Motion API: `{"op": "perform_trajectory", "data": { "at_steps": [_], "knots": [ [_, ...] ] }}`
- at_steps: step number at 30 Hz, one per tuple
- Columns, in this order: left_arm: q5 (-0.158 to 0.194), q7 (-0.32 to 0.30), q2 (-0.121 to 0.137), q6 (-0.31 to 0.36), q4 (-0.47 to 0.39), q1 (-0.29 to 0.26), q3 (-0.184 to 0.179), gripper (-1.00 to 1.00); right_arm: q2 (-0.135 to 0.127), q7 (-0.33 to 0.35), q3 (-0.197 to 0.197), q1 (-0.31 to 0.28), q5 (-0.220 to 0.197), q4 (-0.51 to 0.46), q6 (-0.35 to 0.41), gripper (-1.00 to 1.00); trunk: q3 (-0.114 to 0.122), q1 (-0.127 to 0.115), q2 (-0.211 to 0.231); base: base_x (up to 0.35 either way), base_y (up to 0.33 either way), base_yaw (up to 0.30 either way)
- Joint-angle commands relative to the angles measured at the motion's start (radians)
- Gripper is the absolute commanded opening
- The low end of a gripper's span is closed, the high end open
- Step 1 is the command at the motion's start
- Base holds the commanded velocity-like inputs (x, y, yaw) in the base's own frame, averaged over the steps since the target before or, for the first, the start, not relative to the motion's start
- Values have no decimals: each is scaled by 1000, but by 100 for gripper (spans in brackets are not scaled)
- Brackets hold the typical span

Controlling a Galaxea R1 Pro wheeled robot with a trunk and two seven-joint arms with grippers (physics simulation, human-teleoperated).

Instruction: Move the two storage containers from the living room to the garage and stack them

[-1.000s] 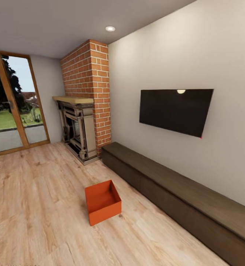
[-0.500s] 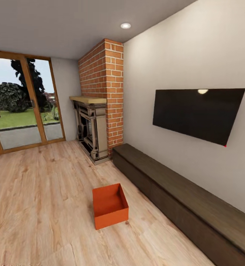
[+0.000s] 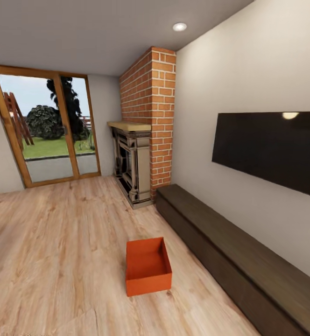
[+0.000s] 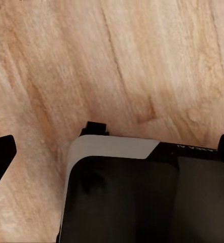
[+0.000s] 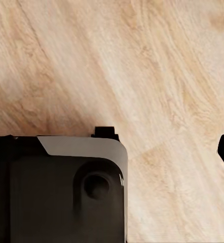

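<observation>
Jaws: both wrist views are looking down past a black and pale grey robot part at the floor; dark finger tips are showing at the picture edges with bare planks between them, but I cannot tell how wide either pair is standing.
Storage container (image 3: 148, 272): one orange-red rectangular bin is sitting upright on the wood-plank floor (image 3: 57, 242) of the living room, open at the top, with plain smooth walls and sharp straight edges. Its inside is showing only its own orange-red bottom.
Place of the container: it is lying near the long dark wooden bench (image 3: 239, 261), apart from it, and well apart from the fireplace (image 3: 132, 161).
Floor texture: light planks with brown grain lines and knots, matte.
Fireplace: a dark carved frame is standing under a pale mantel, against a red brick chimney (image 3: 150, 112) with pale mortar.
Wall: a flat black television screen (image 3: 271, 149) is hanging on smooth cream plaster, glossy, reflecting a lamp.
Door: a glass door with wooden frame (image 3: 47, 135) is showing grass and trees.
</observation>
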Motion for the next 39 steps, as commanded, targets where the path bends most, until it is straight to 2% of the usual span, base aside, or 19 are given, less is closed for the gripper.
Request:
{"op": "perform_trajectory", "data": {
  "at_steps": [1, 35, 39],
  "knots": [
    [8, 1, 0, -3, 1, -1, -6, 100, 0, -2, 0, -1, 1, 3, -6, 100, -1, 0, -1, 233, -197, 268],
    [8, 1, 0, -3, 1, -1, -6, 100, -1, -3, 0, -1, 1, 3, -6, 100, -1, 0, -1, 233, -197, 263],
    [8, 1, 0, -3, 1, -1, -6, 100, -2, -3, -1, -1, -1, 3, -6, 100, -1, 0, -1, 233, -193, 120]
  ]
}}
